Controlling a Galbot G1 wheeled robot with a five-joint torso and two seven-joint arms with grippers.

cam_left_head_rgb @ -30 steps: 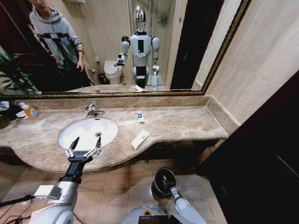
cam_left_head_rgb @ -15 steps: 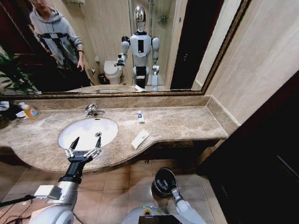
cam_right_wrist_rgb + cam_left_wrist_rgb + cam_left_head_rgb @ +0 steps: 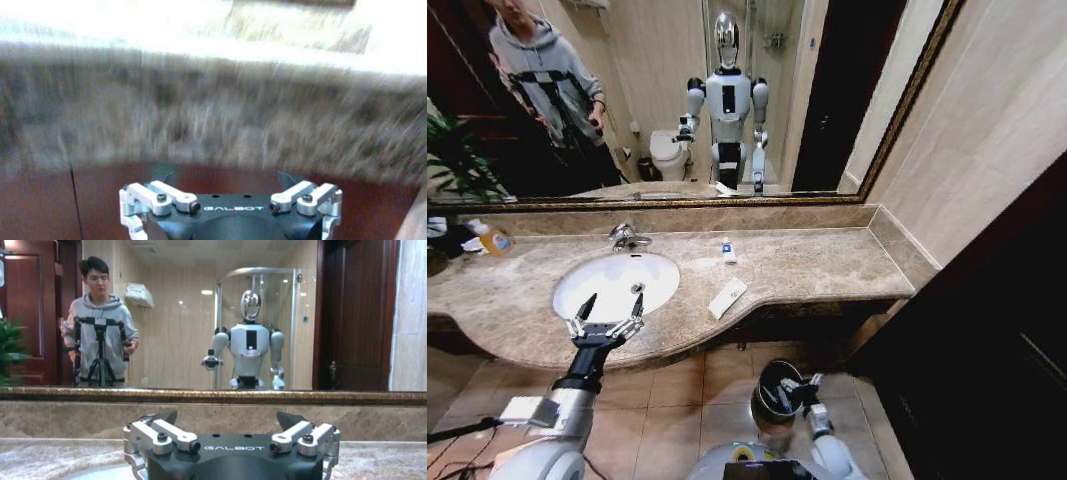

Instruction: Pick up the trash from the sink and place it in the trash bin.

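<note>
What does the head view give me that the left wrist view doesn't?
Head view alone: most of the sink, flat white packet, small tube, trash bin on the floor with the right gripper beside it. Left wrist view alone: a close look at the left gripper, jaws open. Both: the mirror, the marble counter.

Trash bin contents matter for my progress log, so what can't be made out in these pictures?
- Inside of the trash bin, head view: dark, and the right hand overlaps its rim.
- Print on the small tube and the flat white packet, head view: too small.
- Right wrist view: the marble counter edge is motion-blurred.
- Sink near side: partly covered by the left hand.
</note>
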